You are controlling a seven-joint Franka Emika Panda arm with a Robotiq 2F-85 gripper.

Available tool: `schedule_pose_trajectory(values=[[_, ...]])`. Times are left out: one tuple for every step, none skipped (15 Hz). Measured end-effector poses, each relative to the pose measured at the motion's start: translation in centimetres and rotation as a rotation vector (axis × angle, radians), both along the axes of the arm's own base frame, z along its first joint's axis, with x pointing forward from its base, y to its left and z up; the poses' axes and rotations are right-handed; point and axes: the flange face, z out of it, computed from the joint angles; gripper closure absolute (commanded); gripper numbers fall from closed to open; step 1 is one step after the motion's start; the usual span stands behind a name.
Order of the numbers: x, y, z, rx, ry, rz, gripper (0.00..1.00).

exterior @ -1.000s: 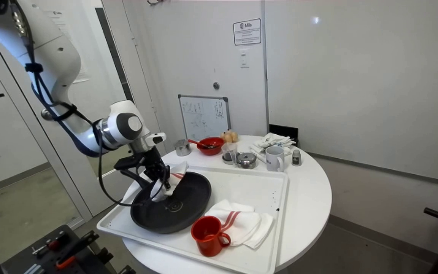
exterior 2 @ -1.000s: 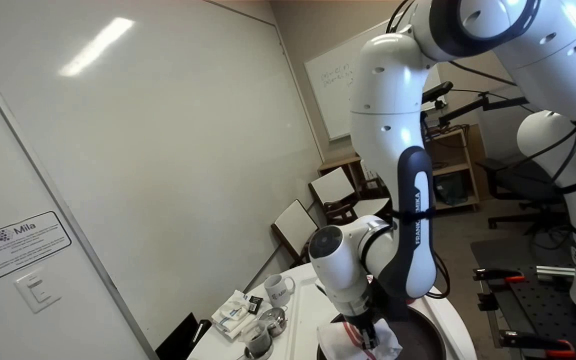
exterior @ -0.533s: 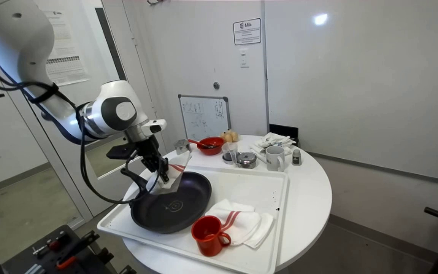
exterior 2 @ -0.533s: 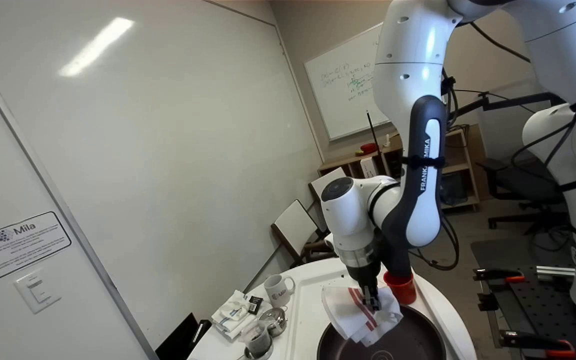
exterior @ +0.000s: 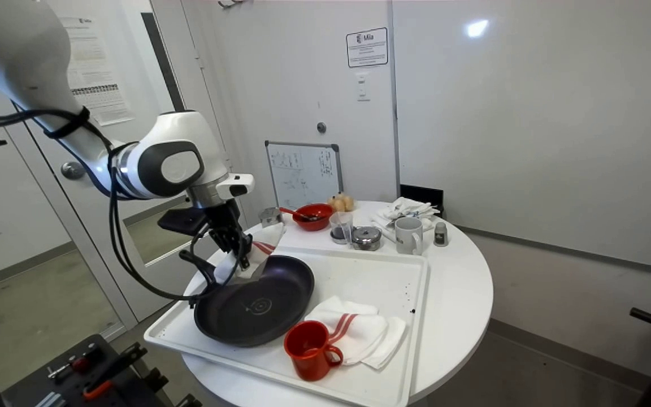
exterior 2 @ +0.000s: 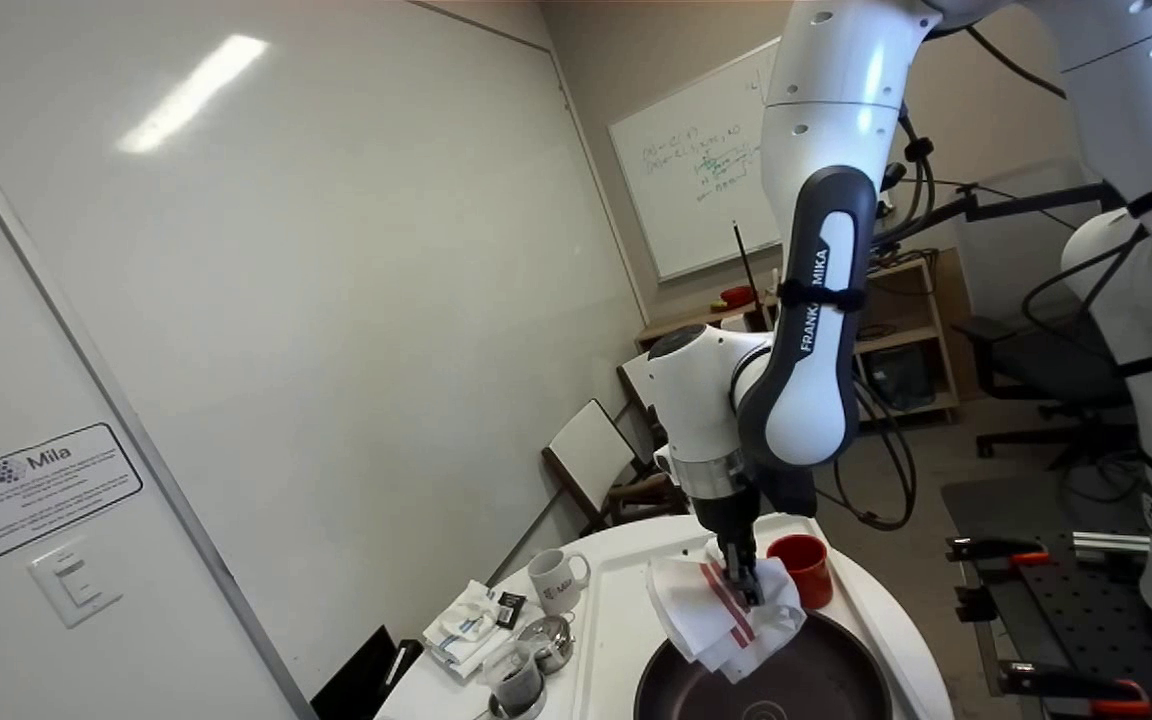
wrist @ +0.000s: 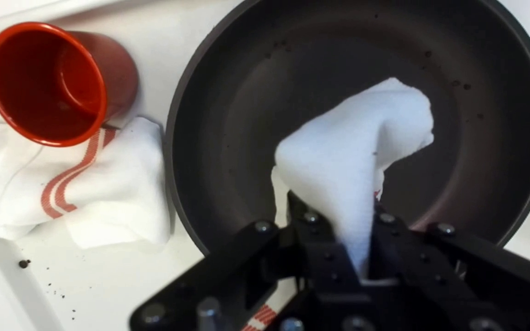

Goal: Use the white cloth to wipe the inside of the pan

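A white cloth with red stripes hangs bunched from my gripper, seen in both exterior views (exterior: 263,252) (exterior 2: 698,612) and in the wrist view (wrist: 352,142). My gripper (exterior: 244,261) (exterior 2: 748,590) (wrist: 336,207) is shut on the cloth, which is pinched between its fingers. The black pan (exterior: 280,316) (exterior 2: 816,670) (wrist: 228,115) lies on a white tray. The gripper and cloth are raised over the pan, near its handle side in an exterior view. Whether the cloth's lower edge touches the pan cannot be told. Several dark specks lie inside the pan in the wrist view.
A red mug (exterior: 308,359) (exterior 2: 802,572) (wrist: 120,73) and a second, folded striped cloth (exterior: 362,336) (wrist: 122,207) sit beside the pan on the tray (exterior: 370,271). Behind the tray stand a red bowl (exterior: 313,223), a metal pot (exterior: 366,240) and a light mug (exterior: 407,234).
My gripper has risen with the cloth from low over the pan to higher above it, mostly in the first half second, then a little more. The pan, red mug and folded cloth have not moved.
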Motion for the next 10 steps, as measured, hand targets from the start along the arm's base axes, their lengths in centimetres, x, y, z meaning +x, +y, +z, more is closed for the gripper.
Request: schedule_pose_trajectory(values=[[0.0,0.1,0.0,0.000,0.001,0.001,0.83],[-0.1,0.1,0.0,0.000,0.001,0.001,0.83],[-0.1,0.1,0.0,0.000,0.000,0.001,0.83],[0.0,0.0,0.0,0.000,0.000,0.001,0.91],[0.0,0.0,0.0,0.000,0.000,0.001,0.91],[0.0,0.0,0.0,0.000,0.000,0.000,0.91],[0.1,-0.2,0.1,0.001,-0.003,-0.004,0.91],[0.5,-0.5,0.3,0.001,-0.008,-0.012,0.91],[1.0,-1.0,0.6,0.000,-0.014,-0.025,0.91],[1.8,-1.8,0.9,-0.001,-0.022,-0.041,0.91]])
